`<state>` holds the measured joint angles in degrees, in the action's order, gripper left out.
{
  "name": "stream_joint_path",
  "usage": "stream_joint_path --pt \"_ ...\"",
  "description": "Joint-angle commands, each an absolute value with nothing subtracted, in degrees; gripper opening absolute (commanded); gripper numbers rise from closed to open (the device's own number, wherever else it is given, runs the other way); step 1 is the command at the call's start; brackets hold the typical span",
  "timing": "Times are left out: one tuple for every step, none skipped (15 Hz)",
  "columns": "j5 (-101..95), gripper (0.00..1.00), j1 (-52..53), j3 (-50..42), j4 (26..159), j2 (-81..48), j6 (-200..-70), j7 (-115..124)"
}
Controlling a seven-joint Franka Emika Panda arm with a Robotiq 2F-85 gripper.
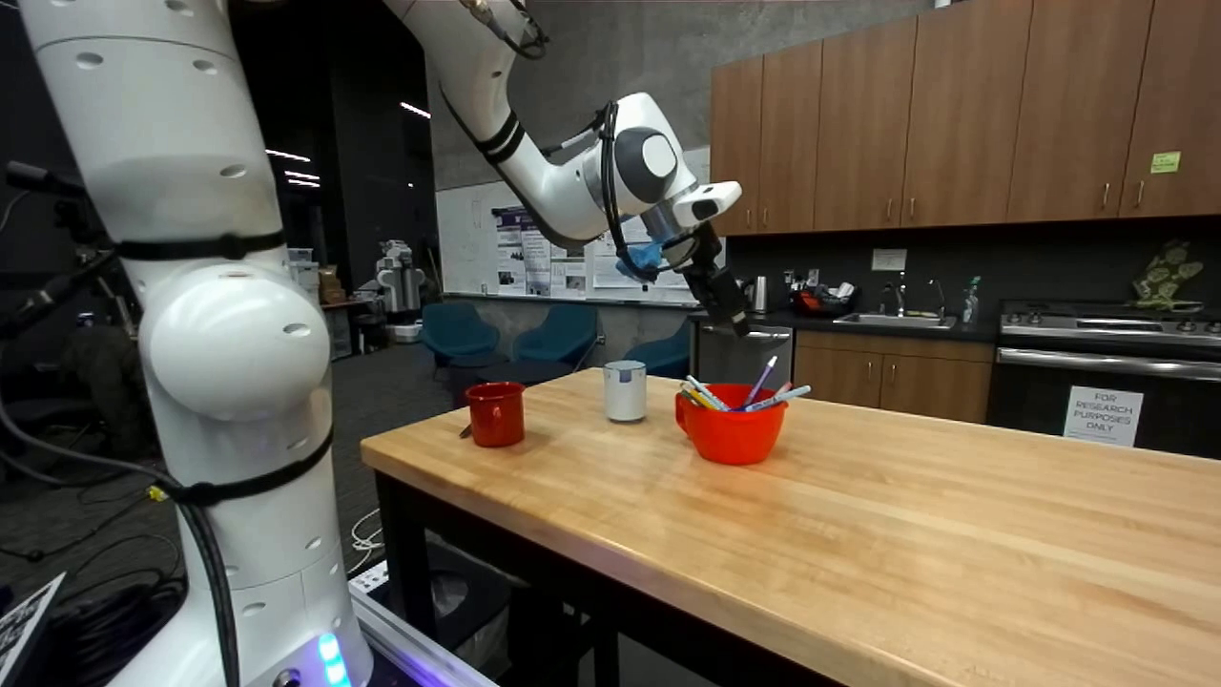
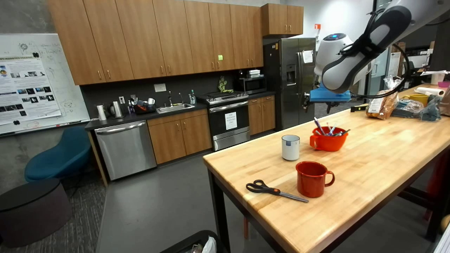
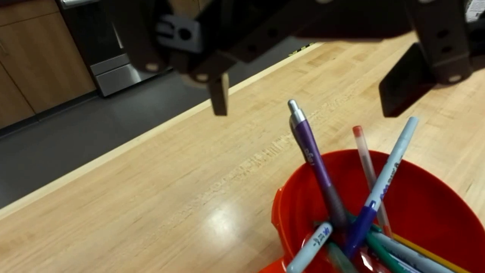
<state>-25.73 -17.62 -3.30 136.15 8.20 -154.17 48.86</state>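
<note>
Purple and slim, a pen (image 3: 318, 163) leans in the red bowl (image 1: 734, 441), nearer the long edge of the desk (image 1: 954, 534) facing the stove (image 2: 218, 123); its long axis slants up toward that edge, silver end topmost, just below the gripper (image 3: 312, 91), whose fingers stand wide apart with nothing between.

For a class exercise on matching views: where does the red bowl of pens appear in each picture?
In an exterior view, the red bowl sits just right of centre.
In an exterior view, the red bowl lies well right of centre.
In the wrist view, the red bowl is lower right.
Shared landmark: the purple pen jutting above its rim.
</note>
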Motion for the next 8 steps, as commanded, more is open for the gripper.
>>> stream_joint_path --pt "-27.2 1.00 -16.9 -3.9 131.4 4.0 -151.0 49.7" --pt "-27.2 1.00 -16.6 -4.3 130.5 3.2 -150.5 49.7" --pt "-27.9 1.00 -16.4 -4.6 129.3 2.3 -149.7 50.1" --pt "-28.3 1.00 -16.0 -5.0 128.1 1.4 -148.9 50.0" --pt "-29.0 1.00 -15.7 -5.5 126.9 0.3 -148.1 49.9" --pt "-29.1 1.00 -15.3 -6.0 125.9 -0.5 -147.5 49.7" --pt "-29.4 1.00 -14.8 -6.4 124.8 -1.4 -146.8 49.7" --pt "-29.3 1.00 -14.4 -7.0 123.7 -2.4 -146.3 49.2"
